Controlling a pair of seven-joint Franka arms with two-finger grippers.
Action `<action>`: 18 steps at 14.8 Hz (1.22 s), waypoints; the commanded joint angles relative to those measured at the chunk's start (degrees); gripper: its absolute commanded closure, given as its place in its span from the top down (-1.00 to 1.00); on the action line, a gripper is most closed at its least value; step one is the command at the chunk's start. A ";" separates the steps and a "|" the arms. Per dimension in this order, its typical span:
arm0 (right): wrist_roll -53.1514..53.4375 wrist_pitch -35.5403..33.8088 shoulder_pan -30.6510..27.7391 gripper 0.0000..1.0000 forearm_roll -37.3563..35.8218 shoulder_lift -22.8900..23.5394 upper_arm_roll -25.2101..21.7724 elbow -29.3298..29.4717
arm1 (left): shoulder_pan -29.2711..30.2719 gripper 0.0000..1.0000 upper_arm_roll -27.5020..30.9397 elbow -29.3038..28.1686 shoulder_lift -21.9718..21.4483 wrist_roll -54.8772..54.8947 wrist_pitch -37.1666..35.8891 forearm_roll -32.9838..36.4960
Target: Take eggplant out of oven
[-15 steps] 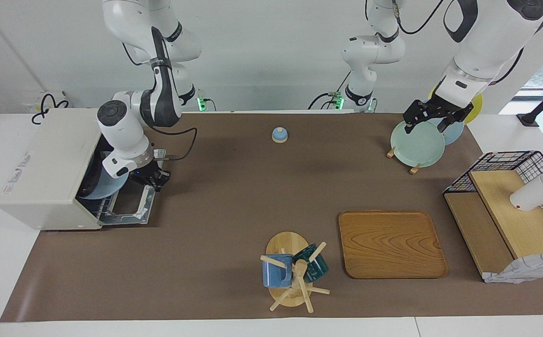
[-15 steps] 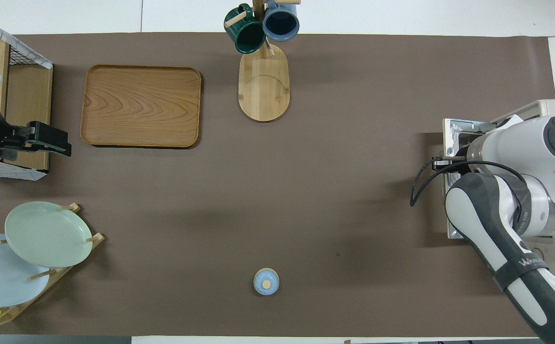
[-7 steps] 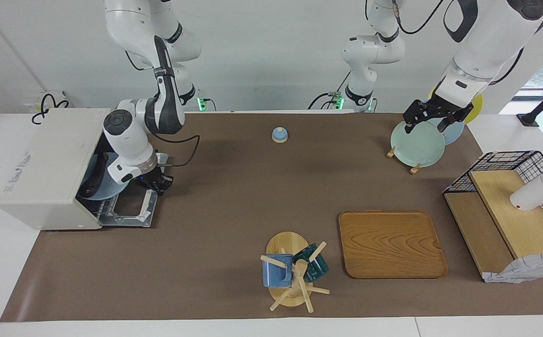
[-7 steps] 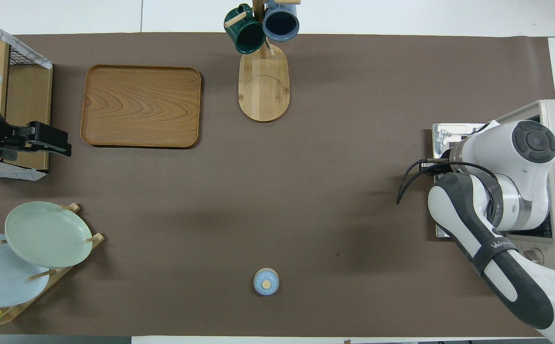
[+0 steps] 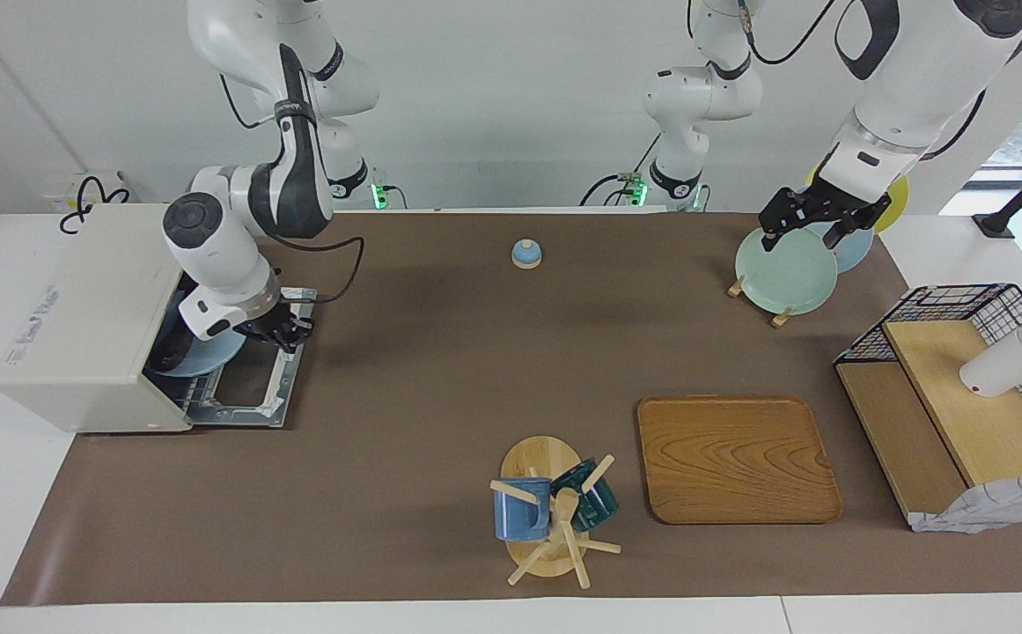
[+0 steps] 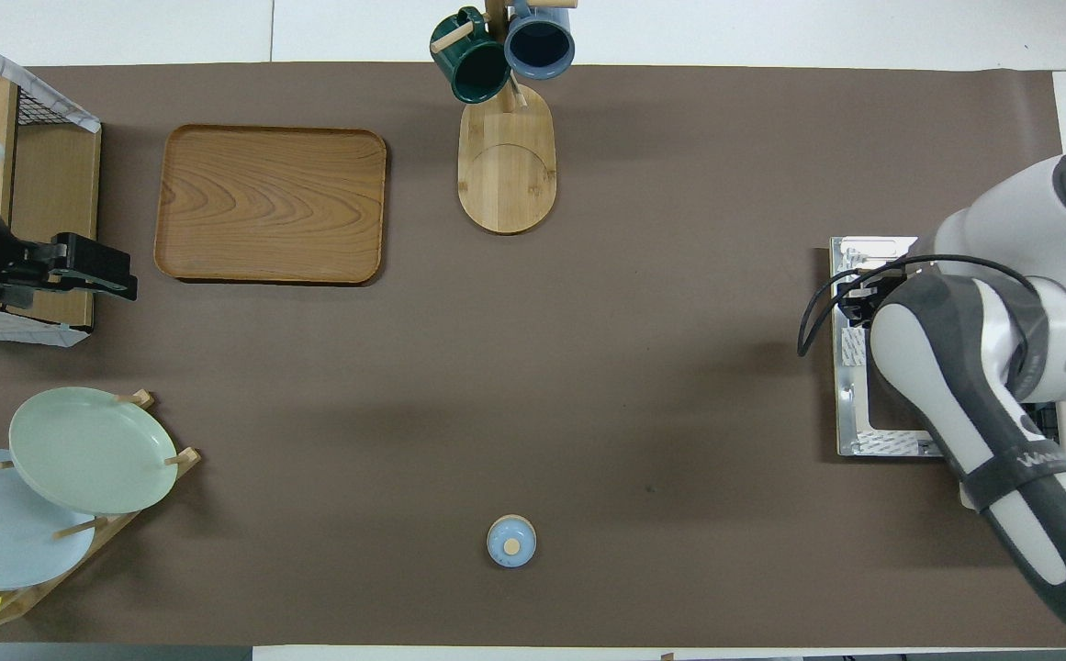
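So the boxy off-white toaster oven (image 5: 88, 317) sits at the right arm's end of the bench (image 5: 440, 379), and its glass door (image 5: 251, 387) is dropped flat open onto the brown mat. That's why you can see inside: there's a pale blue plate (image 5: 202, 352) on the rack, and a dark glossy shape at its edge (image 5: 172, 345) that I take to be the long purple-black eggplant. Most of it is hidden by the arm, so it's a guess, but it looks to be inside the oven, not out yet.

The right hand (image 5: 280, 333) hangs low over the open door, right at the mouth of the oven. I honestly can't tell whether its fingers are parted or together from here, and I don't see it gripping anything. My read is that it's lining up to reach in for the eggplant or the plate under it.

The left hand (image 5: 814, 222) is spread wide and holds nothing, parked above the mint-green plate (image 5: 783, 271) in the wooden plate rack at the left arm's end. It's just waiting, well clear of the job.
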 commanded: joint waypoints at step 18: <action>-5.94 7.36 -3.70 -1.00 -8.88 -6.31 0.00 -11.36 | 0.71 1.00 -0.54 -0.09 -0.19 -0.47 -0.56 -0.32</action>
